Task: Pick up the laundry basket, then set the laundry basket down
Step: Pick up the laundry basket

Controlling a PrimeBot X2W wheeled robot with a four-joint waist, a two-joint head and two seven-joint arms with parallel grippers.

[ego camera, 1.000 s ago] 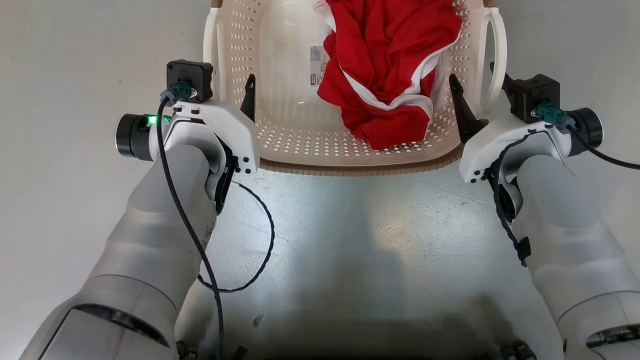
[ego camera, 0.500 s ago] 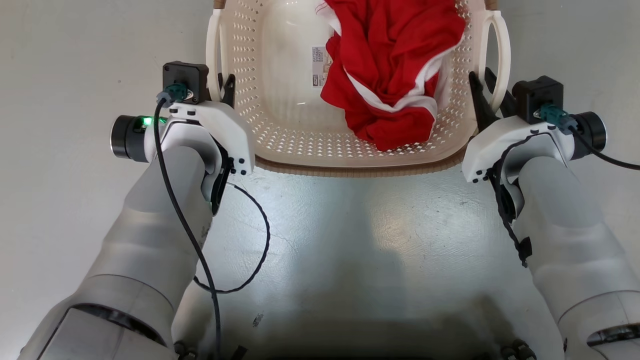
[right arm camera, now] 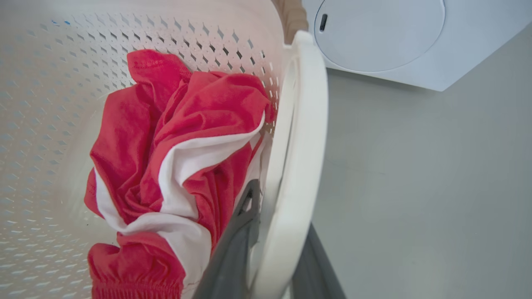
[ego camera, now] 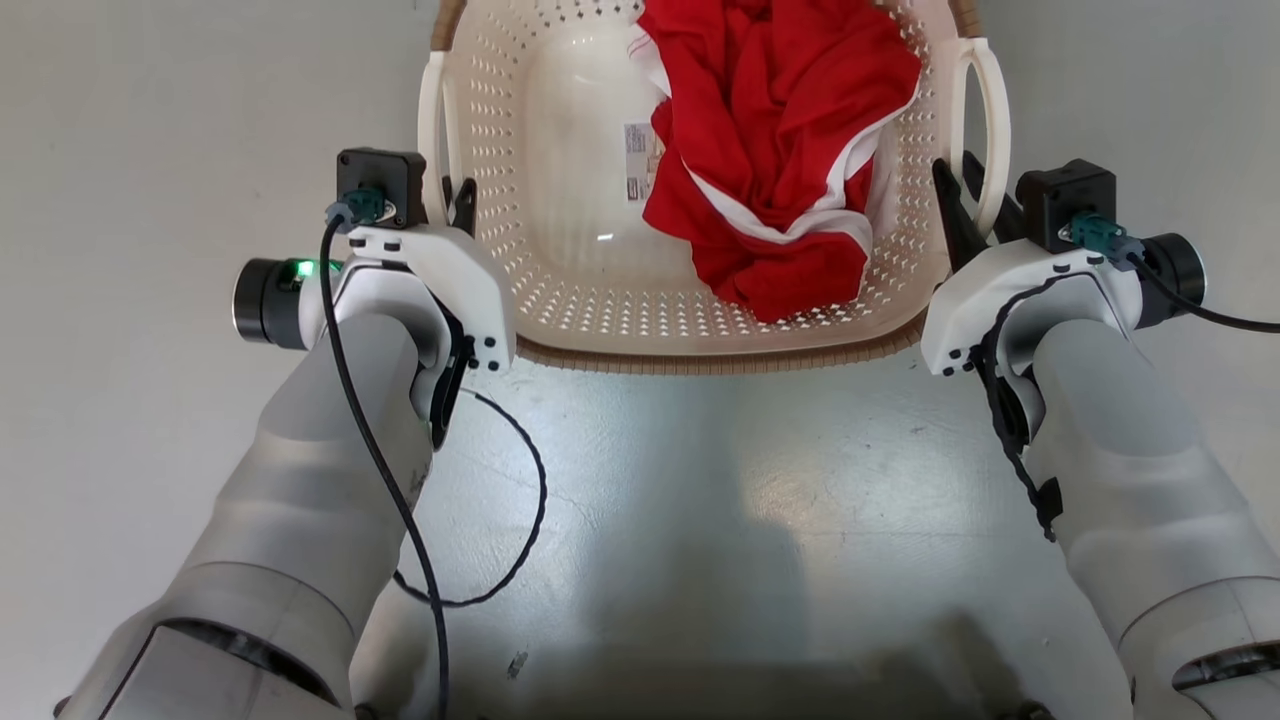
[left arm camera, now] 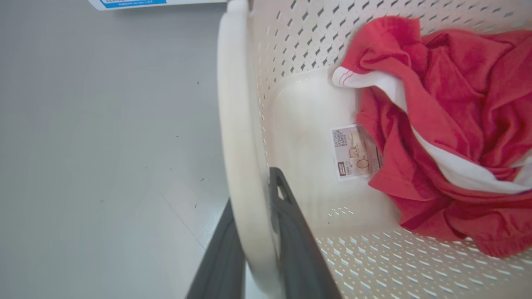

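Step in hand: the pick-up; both grips look made, and the lift itself is judged to be at its very start or not yet begun

Laundry basket: the laundry basket [ego camera: 720,358] sits between the two forearms, over the grey floor [ego camera: 700,520]; a washing machine [right arm camera: 382,37] stands just beyond its far right side; whether the base has left the floor cannot be told

Contents: a crumpled red garment [ego camera: 780,150] with white trim lies against the right wall; a paper sticker [ego camera: 638,160] shows on the bare bottom

Left hand: the left hand [ego camera: 452,198] is narrow, one dark finger on each face of the left loop handle [left arm camera: 235,124]; the fingers [left arm camera: 299,249] appear pressed to the plastic

Right hand: the right hand [ego camera: 962,195] is likewise closed on the right loop handle [right arm camera: 299,145], one finger inside the loop and one outside

Next move: a straight, even raise with both arms together; the handles are thin and smooth, so unequal height would tilt the basket and let a handle slide along the fingers

Risk: the garment's weight sits to the right; that side may sag; a slow lift should keep the rim level

After that: lower flat onto the floor; open both hands only once the base rests
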